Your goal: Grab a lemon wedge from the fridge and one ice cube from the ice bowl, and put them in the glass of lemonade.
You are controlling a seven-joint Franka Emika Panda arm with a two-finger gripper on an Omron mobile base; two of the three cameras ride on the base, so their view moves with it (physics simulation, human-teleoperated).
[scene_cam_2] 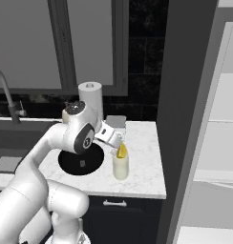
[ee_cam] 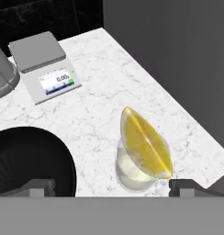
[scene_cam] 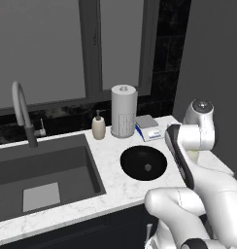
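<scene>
The hand (ee_cam: 111,187) hangs just above the glass of lemonade (ee_cam: 137,170), its two dark fingertips (ee_cam: 38,187) spread wide to either side of the glass and gripping nothing. The lemon wedge (ee_cam: 145,143) sits in the mouth of the glass, tilted, its upper tip standing above the rim; in the right base view it shows as a yellow piece on top of the glass (scene_cam_2: 121,164).

The glass stands on the white marble bench (scene_cam_2: 142,143), near the front edge and toward the right end. Just to its left lies the ice bowl (scene_cam_2: 81,159), round and black, with one small ice cube (scene_cam: 147,167) resting in its bottom; bowl and glass are close together but apart. Behind them, against the dark back wall, stand a small scale (ee_cam: 44,66), a paper-towel roll (scene_cam: 123,111) and a soap bottle (scene_cam: 98,126).

Bare marble lies between the glass and the scale and along the bench's right side. That right side runs up against the tall grey wall of the fridge (scene_cam_2: 185,109), which closes it off; white inner shelves show beyond. To the left of the bowl the sink (scene_cam: 42,175) is cut into the bench, with a faucet (scene_cam: 22,114) curving over its back rim.
</scene>
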